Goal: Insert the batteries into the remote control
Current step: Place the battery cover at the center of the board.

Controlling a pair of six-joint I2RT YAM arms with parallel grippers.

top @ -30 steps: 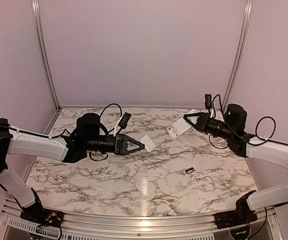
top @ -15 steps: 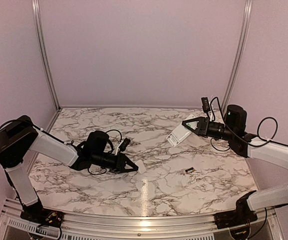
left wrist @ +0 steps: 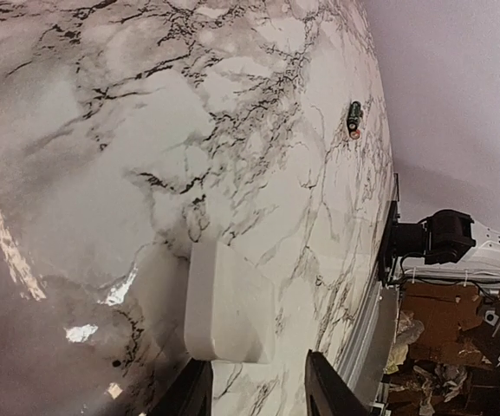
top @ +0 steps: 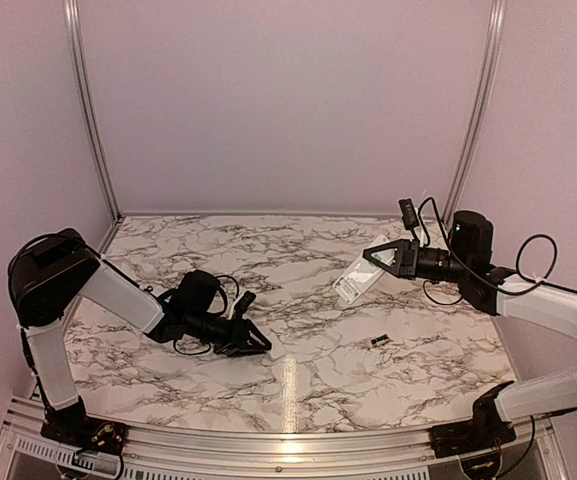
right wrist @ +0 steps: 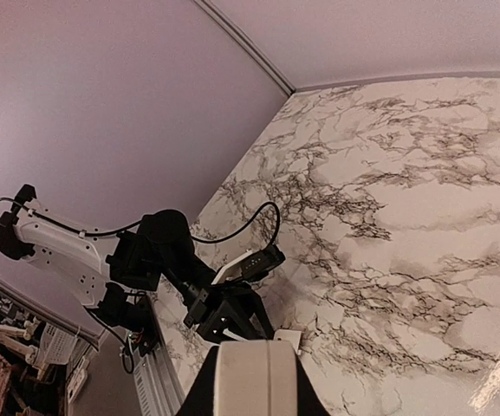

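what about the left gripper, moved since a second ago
Yes, the left gripper came toward the near edge: from farther back than the battery to level with it.

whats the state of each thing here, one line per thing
left fingers: open, low over the table, holding nothing
right fingers: shut on the remote control
remote control: held tilted, off the table
cover piece: lying flat on the table just ahead of the left fingers, not gripped
battery: lying loose on the table, not loaded
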